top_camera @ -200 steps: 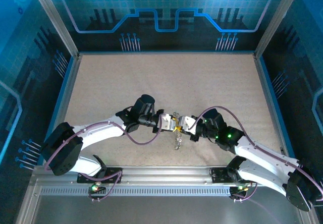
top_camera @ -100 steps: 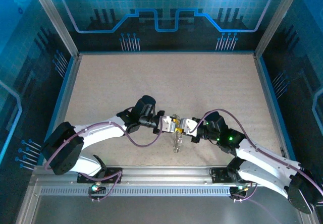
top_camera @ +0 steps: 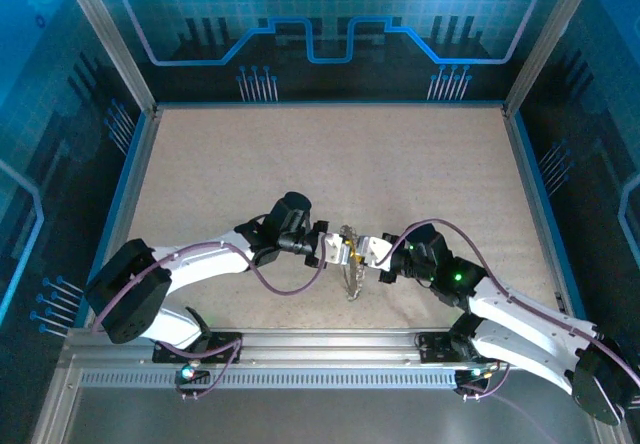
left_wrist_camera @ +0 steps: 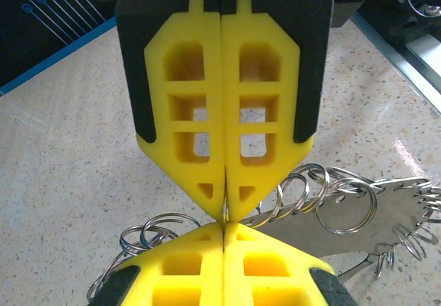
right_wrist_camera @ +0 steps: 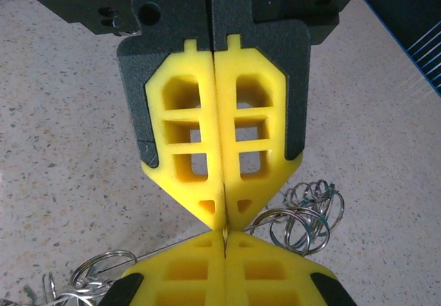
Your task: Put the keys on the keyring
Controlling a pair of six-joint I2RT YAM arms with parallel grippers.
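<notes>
Jaws of left gripper (left_wrist_camera: 224, 213) and right gripper (right_wrist_camera: 222, 227) clamp tip-to-tip on keyring (left_wrist_camera: 303, 189), grip point hidden.

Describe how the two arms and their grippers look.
The left arm and right arm have white shells, black joints and purple cables; green lights glow on the right arm. The left gripper and right gripper have yellow lattice fingers in black holders.

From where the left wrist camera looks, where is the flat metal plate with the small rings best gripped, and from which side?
Probably its bare middle, pinched across the two broad faces of the flat metal plate. Come from the lower edge: the small rings crowd the upper edge and far tip, and the thin plate offers the pads only its faces.
</notes>
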